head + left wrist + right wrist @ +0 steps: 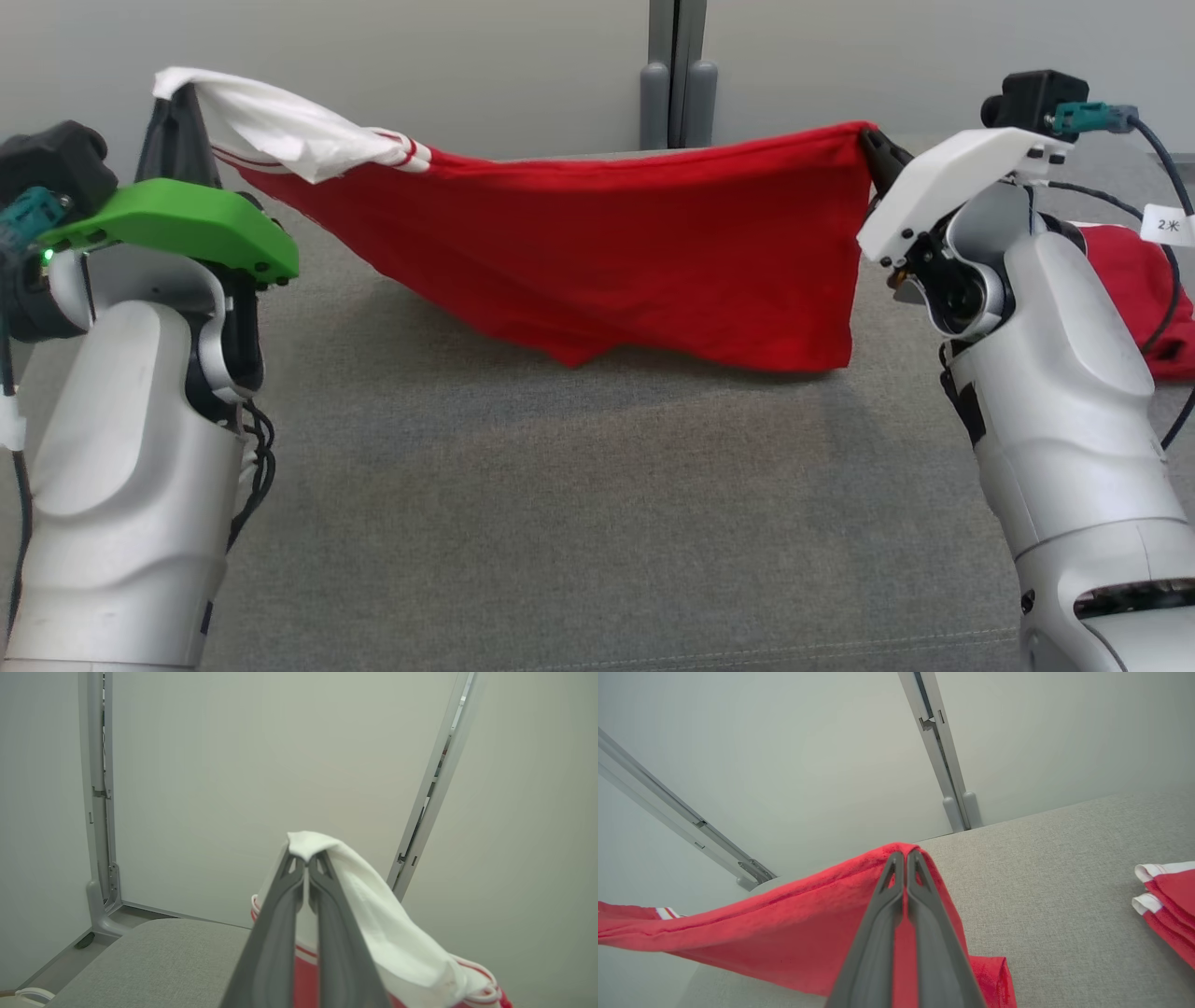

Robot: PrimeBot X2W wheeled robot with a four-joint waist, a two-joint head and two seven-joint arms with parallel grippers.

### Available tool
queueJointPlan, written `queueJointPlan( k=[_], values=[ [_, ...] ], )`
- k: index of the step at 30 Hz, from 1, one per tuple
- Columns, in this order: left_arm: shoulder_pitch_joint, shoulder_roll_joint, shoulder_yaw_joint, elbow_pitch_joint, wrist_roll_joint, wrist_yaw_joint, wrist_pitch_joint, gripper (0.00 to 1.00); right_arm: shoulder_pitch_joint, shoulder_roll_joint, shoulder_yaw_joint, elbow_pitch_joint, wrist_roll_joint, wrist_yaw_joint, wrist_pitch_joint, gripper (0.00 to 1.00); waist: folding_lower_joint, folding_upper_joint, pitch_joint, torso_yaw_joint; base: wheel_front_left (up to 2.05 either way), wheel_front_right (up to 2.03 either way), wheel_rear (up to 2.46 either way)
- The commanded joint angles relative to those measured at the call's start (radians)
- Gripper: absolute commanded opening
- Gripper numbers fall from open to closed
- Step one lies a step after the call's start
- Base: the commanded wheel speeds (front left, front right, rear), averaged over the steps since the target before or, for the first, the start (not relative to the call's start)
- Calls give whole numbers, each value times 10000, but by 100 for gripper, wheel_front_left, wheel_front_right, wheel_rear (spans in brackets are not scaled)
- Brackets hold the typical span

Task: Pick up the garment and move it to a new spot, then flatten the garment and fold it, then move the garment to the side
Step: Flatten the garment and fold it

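Soft, matt red knit cloth for the garment point(653, 261), with white cloth and striped trim at its 10 o'clock end. Coarse grey woven fabric, matt, over the worktop point(560, 485). Smooth, dull dark plastic on the left gripper point(307, 858) and right gripper point(906, 856). Glossy pale plastic on the forearms point(121, 467); satin grey metal for the post point(679, 56) at 12 o'clock.
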Motion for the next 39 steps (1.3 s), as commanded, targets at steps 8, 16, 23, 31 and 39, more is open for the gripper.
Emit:
queueJointPlan(
  k=[8,16,23,31,39],
  values=[
    [-1206,285,234,869,60,24,-287,0,-1685,-31,746,1599,759,3,-1502,0,0,0,549,-99,0,0,0],
    [-1742,-128,77,1603,-133,-226,-418,0,-2685,-27,1450,2699,913,3,-1997,0,0,0,1198,-13,0,0,0],
    [-2370,-507,81,1904,-363,-335,-453,0,-3401,-102,2147,2714,829,3,-2036,0,0,0,2056,68,0,0,0],
    [-3918,-938,-29,2496,-430,-523,-579,0,-4712,-308,2963,2432,1000,3,-2327,0,0,0,3366,184,0,0,0],
    [-5446,-1133,-187,3168,-298,-778,-1122,0,-6029,-296,3143,2663,1380,3,-3243,0,0,0,4204,191,0,0,0]
  ],
)
